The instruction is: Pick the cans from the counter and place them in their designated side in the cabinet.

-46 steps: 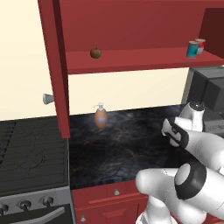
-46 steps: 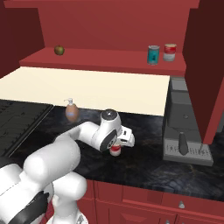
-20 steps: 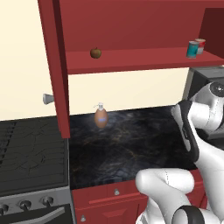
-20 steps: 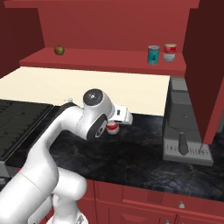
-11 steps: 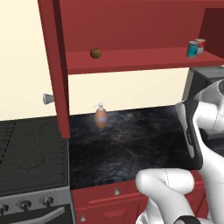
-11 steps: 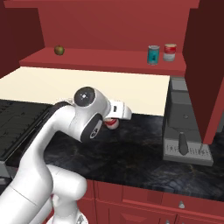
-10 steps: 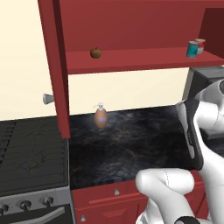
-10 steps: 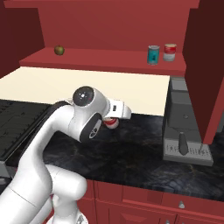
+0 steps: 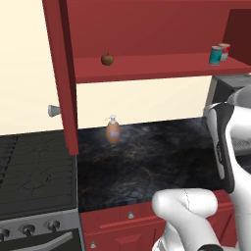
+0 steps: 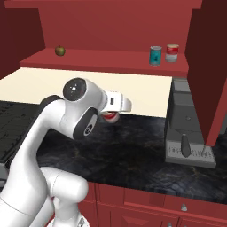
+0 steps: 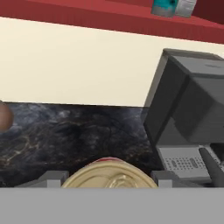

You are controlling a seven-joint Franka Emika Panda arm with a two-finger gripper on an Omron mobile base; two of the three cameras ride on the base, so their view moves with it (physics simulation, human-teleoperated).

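My gripper (image 11: 109, 180) is clamped on a red-banded can (image 11: 110, 176), its cream lid sitting between my fingertips (image 11: 51, 178), lifted above the counter (image 10: 133, 155). Two more cans (image 10: 155, 55) stand side by side at the cabinet shelf's (image 10: 102, 60) right end.

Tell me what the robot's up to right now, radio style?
Gripper shut on a red can, raised above the counter. Two cans already on the cabinet shelf. Nothing in the way.
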